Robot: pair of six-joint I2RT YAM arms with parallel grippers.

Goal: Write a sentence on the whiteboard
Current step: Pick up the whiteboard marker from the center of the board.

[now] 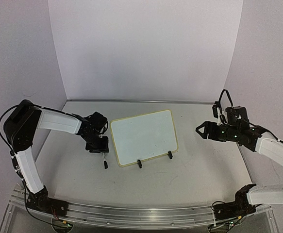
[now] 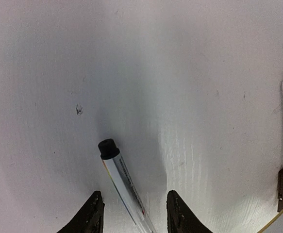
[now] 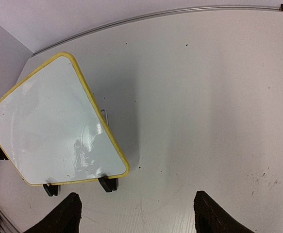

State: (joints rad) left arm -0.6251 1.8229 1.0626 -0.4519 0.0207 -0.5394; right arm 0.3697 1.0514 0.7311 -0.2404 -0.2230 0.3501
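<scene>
1. Starting from the top view: the whiteboard [image 1: 143,138] stands propped mid-worktop [image 1: 190,184], its face bare of any words. The left tool [image 1: 104,152] hangs just left of the whiteboard's near-left corner, with a marker [image 1: 105,163] pointing down from it. The right tool [image 1: 199,130] hovers well to the whiteboard's right, spread wide and empty. Writing has not begun, I judge. The whiteboard leans on small feet and a wire leg behind it, so pen pressure with nothing bracing it could push it back or tip it.

2. Left wrist view: the marker runs out between the narrow-set fingers [image 2: 90,218]. It seems gripped, though the contact itself lies below the frame. Its black end [image 2: 108,148] looks like a cap; if so, no stroke will mark until it comes off. The barrel sits slanted, so it may twist or slip under load and give wobbly letters.

3. Right wrist view: the open tool looks toward the whiteboard's right edge and its two clip feet [image 3: 108,184]. Reaching in carelessly to steady the whiteboard could knock a foot and shift it.
</scene>
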